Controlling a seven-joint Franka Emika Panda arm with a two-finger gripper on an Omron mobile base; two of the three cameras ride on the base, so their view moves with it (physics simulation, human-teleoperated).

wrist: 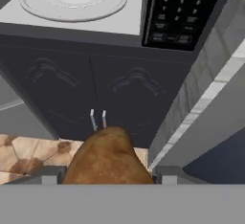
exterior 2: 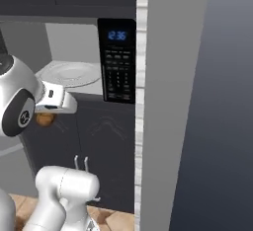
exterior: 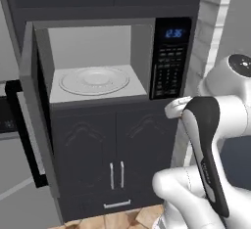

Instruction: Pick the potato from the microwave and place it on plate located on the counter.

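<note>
Black microwave (exterior: 98,61), left base view: door swung open to the left, pale grey cavity exposed, white translucent turntable disc (exterior: 94,80) lying flat on the cavity floor with nothing on it.
Keypad panel (exterior: 169,59), left base view: right of the cavity, blue digits lit at the top.
Lower cabinets (exterior: 115,159), left base view: dark, two silver handles side by side at the door seam, directly under the microwave.
Arm, left base view: white links rise from the lower right; a dark-backed link crosses in front of the cabinet's right edge.

Potato (exterior 2: 44,119), right base view: a brown lump peeks out below the white hand, left of the keypad and lower than the microwave floor — outside the cavity, in front of the dark cabinet face.
Turntable disc, right base view: seen behind the hand, bare.
Pale wall panel (exterior 2: 170,101), right base view: tall slab right beside the keypad.

Gripper (wrist: 108,176), hand view: both finger tips sit tight against the potato's sides — clenched on it, potato bulging up between them.
Background, hand view: cabinet handles (wrist: 97,119) just above the potato; wood-toned floor tiles (wrist: 28,153) at lower left; microwave floor and disc at top.
</note>
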